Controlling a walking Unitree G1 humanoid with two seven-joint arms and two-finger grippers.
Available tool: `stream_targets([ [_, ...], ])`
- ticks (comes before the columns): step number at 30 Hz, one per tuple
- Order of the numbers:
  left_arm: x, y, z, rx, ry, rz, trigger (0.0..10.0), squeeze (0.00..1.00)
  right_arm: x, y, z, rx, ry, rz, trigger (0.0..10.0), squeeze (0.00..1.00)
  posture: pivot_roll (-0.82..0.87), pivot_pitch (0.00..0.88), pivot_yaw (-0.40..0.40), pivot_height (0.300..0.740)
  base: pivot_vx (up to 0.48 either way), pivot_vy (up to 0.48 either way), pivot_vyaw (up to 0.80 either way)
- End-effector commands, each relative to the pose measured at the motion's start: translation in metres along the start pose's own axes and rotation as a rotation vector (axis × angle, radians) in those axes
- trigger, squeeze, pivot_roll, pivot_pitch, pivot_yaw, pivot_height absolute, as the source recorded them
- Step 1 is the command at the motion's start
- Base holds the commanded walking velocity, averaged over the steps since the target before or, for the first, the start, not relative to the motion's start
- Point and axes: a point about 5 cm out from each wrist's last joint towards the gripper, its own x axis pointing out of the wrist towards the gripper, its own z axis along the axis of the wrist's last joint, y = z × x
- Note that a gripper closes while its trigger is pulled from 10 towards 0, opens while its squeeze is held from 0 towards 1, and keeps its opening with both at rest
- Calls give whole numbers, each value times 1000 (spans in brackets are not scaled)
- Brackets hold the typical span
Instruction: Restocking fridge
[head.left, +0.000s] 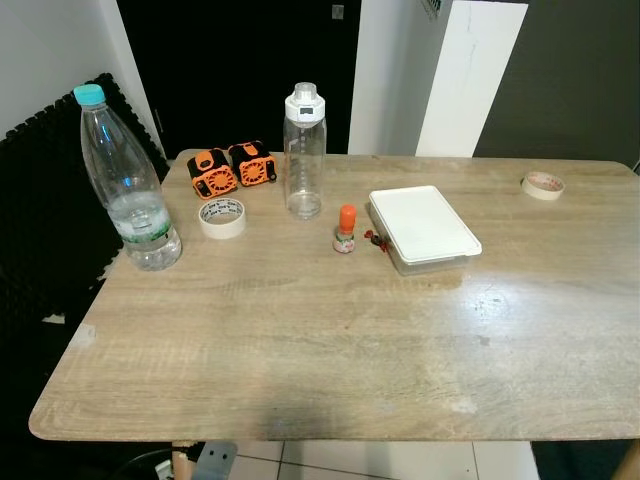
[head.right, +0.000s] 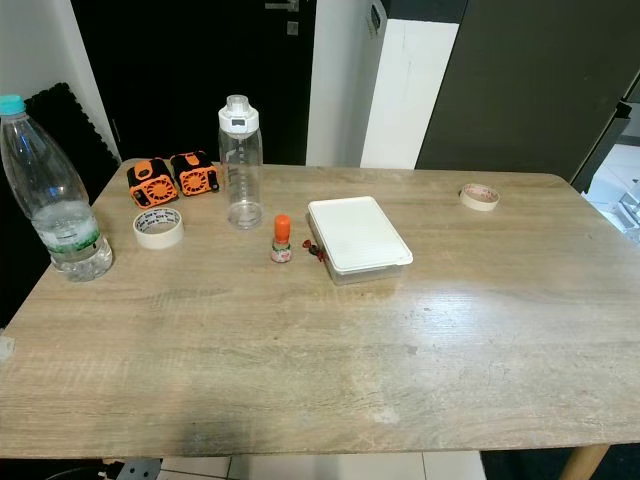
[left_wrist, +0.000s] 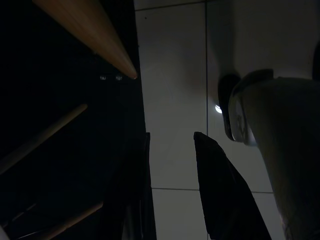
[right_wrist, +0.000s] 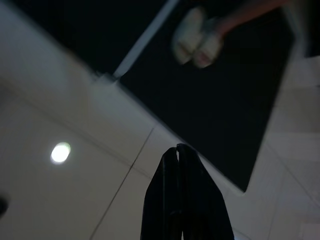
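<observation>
Left eye view looks down on a wooden bench (head.left: 330, 340) against a dark doorway. At its left edge stands a large clear water bottle (head.left: 125, 185) with a teal cap, a little water in the bottom. Near the middle back stands a tall clear bottle (head.left: 304, 152) with a white lid, upright. Just beside it, toward the robot's right, sits a small bottle with an orange cap (head.left: 345, 230), and right next to that a flat white-lidded container (head.left: 422, 228) lies on the bench. Two orange and black gadgets (head.left: 232, 168) sit side by side at the back left, with a roll of tape (head.left: 222, 217) in front of them. A second roll of tape (head.left: 542, 185) lies well apart, near the far right corner.

The left claw (left_wrist: 172, 185) hangs low beside a wooden bench leg (left_wrist: 92, 30) over a tiled floor (left_wrist: 172, 75), its fingers spread apart and holding nothing. The right claw (right_wrist: 178, 200) hangs over the floor too, fingers pressed together, empty
</observation>
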Motion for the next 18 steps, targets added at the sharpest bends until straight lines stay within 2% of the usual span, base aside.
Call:
stream_targets([
  [1,0,-6,0,7,1,-20,10000,0,0,-2,4,30,-46,-38,10000,0,-29,0,-36,740,0,0,0],
  [8,0,-7,-1,2,1,-21,10000,0,2,-1,10,-88,-119,16,10000,0,-28,0,-52,740,0,0,0],
  [9,0,-8,-1,-5,0,-22,10000,0,3,1,11,-148,-121,74,10000,0,-27,0,-56,740,0,0,0],
  [12,0,-8,-1,-8,1,-24,10000,0,4,5,11,-221,-103,179,10000,0,-27,0,-56,740,0,0,0],
  [13,0,-9,-1,-6,1,-27,10000,0,36,-40,68,-257,-164,178,10000,0,-32,0,-54,740,0,0,0],
  [14,0,-9,-1,-6,1,-27,10000,0,36,-40,68,-257,-164,178,10000,0,-32,0,-54,740,0,0,0],
  [15,0,-9,-1,-4,2,-28,10000,0,50,-77,113,-281,-203,171,10000,0,-32,0,-54,740,0,0,0],
  [16,0,-10,-1,-3,2,-31,10000,0,53,-95,136,-315,-227,217,10000,0,-25,0,-52,740,0,0,0],
  [17,0,-10,-1,-3,1,-32,10000,0,52,-95,139,-336,-229,276,10000,0,-20,0,-51,740,0,0,0],
  [18,0,-10,-1,-3,1,-33,10000,0,51,-84,128,-352,-214,334,10000,0,-20,0,-51,740,0,0,0],
])
